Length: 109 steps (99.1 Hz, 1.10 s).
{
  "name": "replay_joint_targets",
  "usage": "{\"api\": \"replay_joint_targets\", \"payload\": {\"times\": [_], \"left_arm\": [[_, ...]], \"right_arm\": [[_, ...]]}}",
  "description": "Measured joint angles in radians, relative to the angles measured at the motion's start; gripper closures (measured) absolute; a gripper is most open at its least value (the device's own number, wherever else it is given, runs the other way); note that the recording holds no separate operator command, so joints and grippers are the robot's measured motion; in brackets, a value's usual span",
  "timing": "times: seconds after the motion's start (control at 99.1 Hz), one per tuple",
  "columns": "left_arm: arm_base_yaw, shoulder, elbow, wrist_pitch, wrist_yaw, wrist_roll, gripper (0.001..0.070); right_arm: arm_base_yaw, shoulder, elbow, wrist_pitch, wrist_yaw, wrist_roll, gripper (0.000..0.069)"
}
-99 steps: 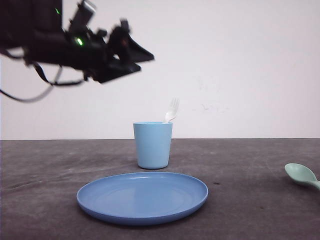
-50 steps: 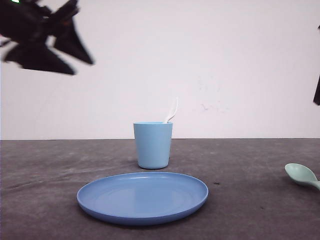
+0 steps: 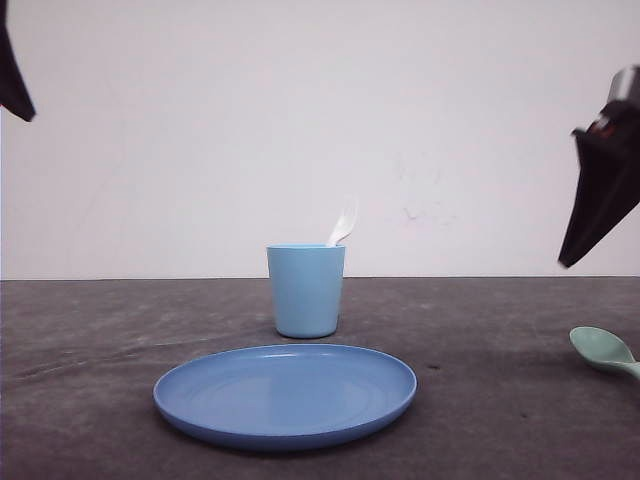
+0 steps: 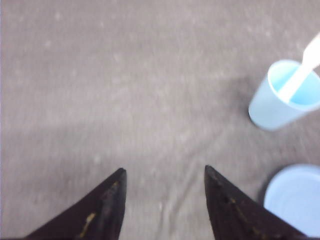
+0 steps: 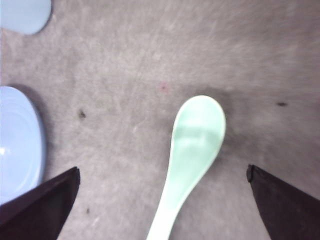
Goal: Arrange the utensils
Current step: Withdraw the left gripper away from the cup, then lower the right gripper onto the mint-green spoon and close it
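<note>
The white fork [image 3: 343, 222] stands in the light blue cup [image 3: 305, 290] at mid-table, its white end leaning over the rim [image 4: 302, 75]. The mint-green spoon [image 3: 603, 350] lies on the table at the far right. My right gripper [image 3: 572, 252] hangs above it, open wide. In the right wrist view the spoon [image 5: 197, 130] lies between the spread fingers of the right gripper [image 5: 163, 170], its handle towards the wrist, untouched. My left gripper [image 4: 164, 171] is open and empty over bare table, well to the left of the cup [image 4: 272, 110]. One finger [image 3: 14, 85] shows high at the far left.
A round blue plate [image 3: 285, 395] lies in front of the cup, near the table's front edge. Its rim [image 5: 17, 140] is to the spoon's left, a gap of dark table between them. A white wall closes off the back of the table.
The left arm has swung away to the left, leaving the fork in the cup. The right gripper has come in from the right above the spoon.
</note>
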Motion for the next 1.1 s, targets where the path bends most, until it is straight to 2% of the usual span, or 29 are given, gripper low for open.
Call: {"api": "replay_joint_targets", "payload": {"times": [0.343, 0.424, 0.595, 0.696, 0.847, 1.009, 1.099], "left_arm": [[0.000, -0.019, 0.000, -0.088, 0.000, 0.000, 0.0415], [0.000, -0.019, 0.000, -0.090, 0.000, 0.000, 0.0415], [0.000, -0.019, 0.000, -0.090, 0.000, 0.000, 0.0415], [0.000, -0.019, 0.000, -0.091, 0.000, 0.000, 0.0415], [0.000, -0.019, 0.000, -0.091, 0.000, 0.000, 0.0415], [0.000, -0.019, 0.000, -0.091, 0.000, 0.000, 0.0415], [0.000, -0.019, 0.000, -0.092, 0.000, 0.000, 0.0415]], "right_arm": [[0.048, 0.154, 0.000, 0.113, -0.002, 0.009, 0.0024], [0.058, 0.172, 0.001, 0.134, 0.002, 0.008, 0.0110], [0.074, 0.190, 0.000, 0.134, 0.032, 0.008, 0.0416], [0.075, 0.190, 0.000, 0.130, 0.076, 0.008, 0.0535], [0.075, 0.190, 0.000, 0.126, 0.103, 0.008, 0.0632], [0.075, 0.190, 0.000, 0.128, 0.098, 0.008, 0.0667], [0.075, 0.190, 0.000, 0.146, 0.047, 0.009, 0.0669]]}}
